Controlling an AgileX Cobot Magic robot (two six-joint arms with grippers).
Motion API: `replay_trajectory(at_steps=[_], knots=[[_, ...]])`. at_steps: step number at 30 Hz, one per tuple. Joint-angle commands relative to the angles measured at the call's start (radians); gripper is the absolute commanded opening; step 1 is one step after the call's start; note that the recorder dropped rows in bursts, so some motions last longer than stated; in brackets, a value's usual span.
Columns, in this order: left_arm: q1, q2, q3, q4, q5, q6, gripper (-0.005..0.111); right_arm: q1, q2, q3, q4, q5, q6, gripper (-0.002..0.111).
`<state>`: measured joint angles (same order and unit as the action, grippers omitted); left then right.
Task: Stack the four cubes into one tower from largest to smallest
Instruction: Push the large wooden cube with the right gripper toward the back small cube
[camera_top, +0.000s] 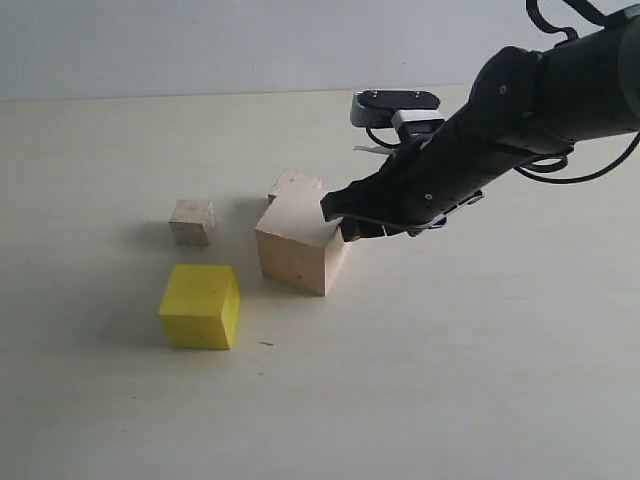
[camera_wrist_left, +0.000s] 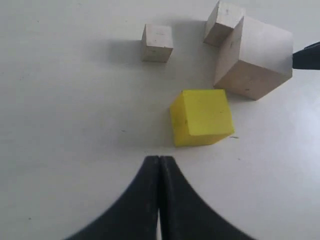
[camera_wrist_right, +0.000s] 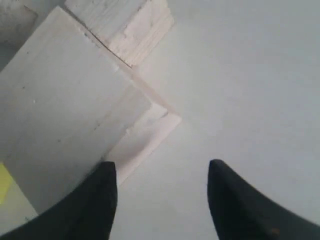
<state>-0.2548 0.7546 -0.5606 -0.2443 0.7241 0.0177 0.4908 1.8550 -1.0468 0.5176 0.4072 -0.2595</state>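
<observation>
The large bare-wood cube stands mid-table, with one small wood cube touching its far side. The other small wood cube sits alone to the left, and the yellow cube lies in front of it. My right gripper hovers open at the large cube's right edge. In the right wrist view this gripper has one finger over the large cube and the other over bare table, with nothing held. My left gripper is shut and empty, short of the yellow cube.
The pale table carries only the four cubes. The left wrist view also shows the large cube, both small cubes, and a tip of the right gripper. The left arm is outside the exterior view.
</observation>
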Motion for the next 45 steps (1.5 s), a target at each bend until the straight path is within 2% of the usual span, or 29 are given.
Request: replay_trajectory(at_steps=[1,8,13,18,22,24,29,34,40,45], knots=[[-0.005,0.002,-0.007,-0.003,0.007,0.007,0.000,0.002,0.035,-0.052,-0.008,-0.025,-0.010,0.053],[-0.005,0.002,-0.007,-0.001,0.047,0.007,0.000,0.002,0.059,-0.118,-0.154,0.046,0.045,0.053],[-0.005,0.002,-0.007,0.001,0.052,0.008,0.000,0.002,0.012,-0.207,-0.269,0.251,0.174,0.053],[-0.005,0.002,-0.007,0.001,0.037,0.008,0.000,0.022,-0.032,-0.281,-0.199,0.330,0.174,0.051],[-0.005,0.002,-0.007,0.003,0.021,0.008,0.000,0.071,-0.015,-0.321,-0.128,0.328,0.172,0.035],[-0.005,0.002,-0.007,0.003,0.020,0.014,0.000,0.097,0.005,-0.341,-0.128,0.322,0.172,0.030],[-0.005,0.002,-0.007,0.003,0.020,0.031,0.000,0.150,0.078,-0.430,-0.099,0.324,0.172,0.036],[-0.005,0.002,-0.007,0.003,0.020,0.031,0.000,0.189,0.165,-0.556,-0.079,0.361,0.172,0.037],[-0.005,0.002,-0.007,0.003,0.019,0.034,0.000,0.202,0.273,-0.678,-0.068,0.436,0.182,0.037],[-0.005,0.002,-0.007,0.003,0.019,0.036,0.000,0.202,0.333,-0.715,-0.066,0.480,0.185,0.037]])
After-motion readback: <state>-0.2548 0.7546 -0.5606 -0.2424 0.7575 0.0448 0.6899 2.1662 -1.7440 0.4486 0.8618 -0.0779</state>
